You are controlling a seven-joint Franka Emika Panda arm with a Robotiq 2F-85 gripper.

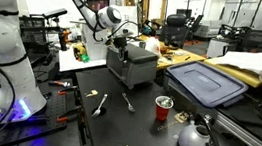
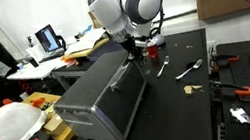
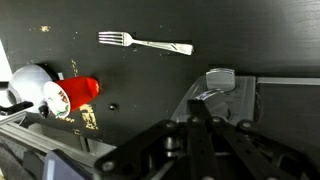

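Note:
My gripper (image 3: 203,122) is shut, its fingers pressed together with nothing seen between them. It hangs over the near edge of a grey metal box-shaped appliance (image 3: 275,105), close to a shiny metal piece (image 3: 220,78) at that edge; contact cannot be told. In both exterior views the gripper (image 1: 122,40) (image 2: 134,50) sits just above one end of the appliance (image 1: 132,65) (image 2: 105,101). A fork (image 3: 145,42) lies on the black table beyond the fingertips.
A red cup (image 3: 80,92) (image 1: 164,108) and a silver kettle (image 3: 30,85) (image 1: 198,140) stand on the table. A fork (image 1: 127,102) and spoon (image 1: 101,104) lie beside the appliance. A blue bin lid (image 1: 207,84) lies behind.

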